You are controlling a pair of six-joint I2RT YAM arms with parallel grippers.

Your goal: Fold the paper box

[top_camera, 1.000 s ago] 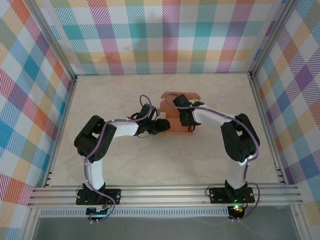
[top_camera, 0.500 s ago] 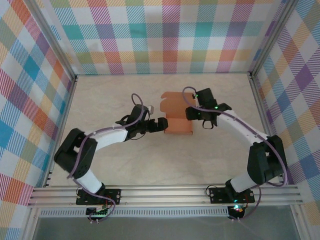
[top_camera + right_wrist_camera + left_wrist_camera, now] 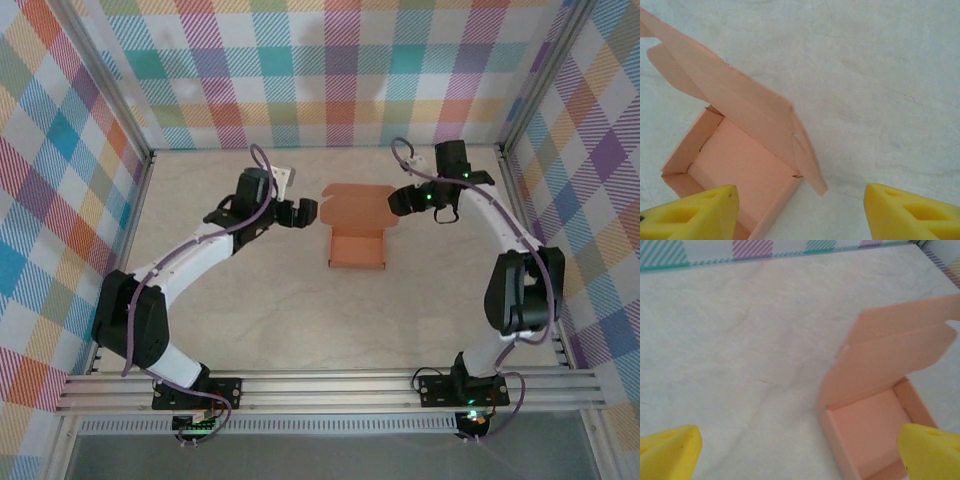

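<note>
Paper box with its lid up on the table, both grippers released.

Top view: the salmon-orange paper box (image 3: pixel 357 250) sits mid-table (image 3: pixel 250 320), with its lid flap lying toward the far side. The left gripper (image 3: pixel 300 212) is at the far left of it and the right gripper (image 3: pixel 400 202) at the far right, both apart from it. Left wrist view: the yellow fingers (image 3: pixel 670 450) stand wide with nothing between them, and the box is at the right. Right wrist view: the jaws are spread and hold nothing, and the box is at the left.
</note>
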